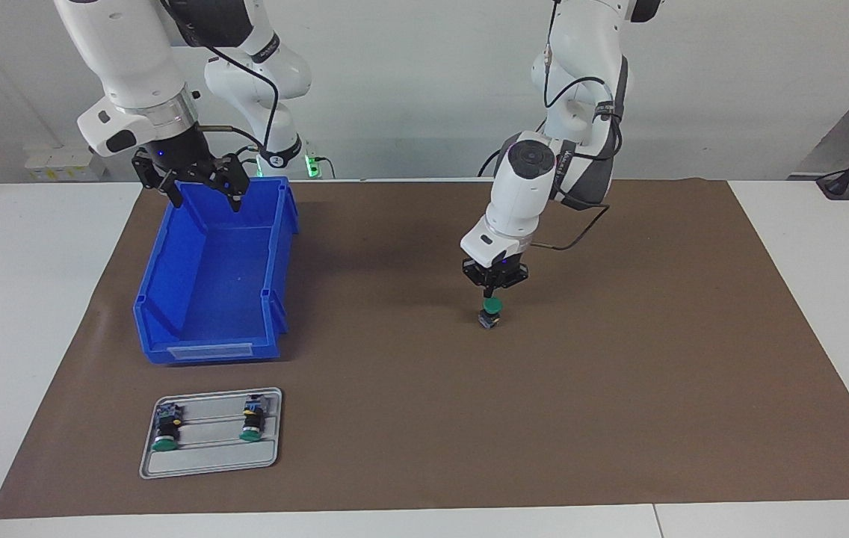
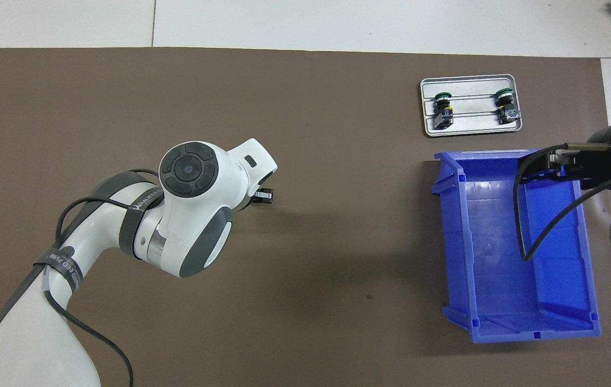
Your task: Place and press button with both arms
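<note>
One button (image 1: 491,311) stands upright on the brown mat (image 1: 619,373) mid-table, green cap up. Directly over it hangs the left gripper (image 1: 494,293), fingertips pressed together (holding nothing). Right gripper (image 1: 204,196) waits spread wide above the blue bin (image 1: 170,299), empty.

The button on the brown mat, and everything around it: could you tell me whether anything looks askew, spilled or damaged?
Nothing stands out. The button stands upright on the mat, the shut left gripper just above its cap. Two more buttons lie tidily in the grey tray; the blue bin sits level under the open right gripper.
</note>
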### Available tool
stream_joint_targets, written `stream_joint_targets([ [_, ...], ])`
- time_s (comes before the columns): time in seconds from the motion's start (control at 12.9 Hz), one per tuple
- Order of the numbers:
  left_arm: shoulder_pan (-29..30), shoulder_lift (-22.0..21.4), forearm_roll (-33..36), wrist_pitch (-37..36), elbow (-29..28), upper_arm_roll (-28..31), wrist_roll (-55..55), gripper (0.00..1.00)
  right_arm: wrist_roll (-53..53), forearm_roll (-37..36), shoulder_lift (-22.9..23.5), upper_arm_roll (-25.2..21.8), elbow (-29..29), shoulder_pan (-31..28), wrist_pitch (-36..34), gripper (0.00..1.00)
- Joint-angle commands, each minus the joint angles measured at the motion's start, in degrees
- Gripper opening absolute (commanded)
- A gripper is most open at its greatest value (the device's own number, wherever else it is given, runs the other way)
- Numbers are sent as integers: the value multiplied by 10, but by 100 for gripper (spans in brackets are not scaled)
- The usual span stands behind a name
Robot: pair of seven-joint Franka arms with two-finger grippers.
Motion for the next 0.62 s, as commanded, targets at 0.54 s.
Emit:
stream_joint_targets([
  [0.54,-12,22,18,48,-24,10,-12,0,9,13,-11,5,-9,-2,1,100],
])
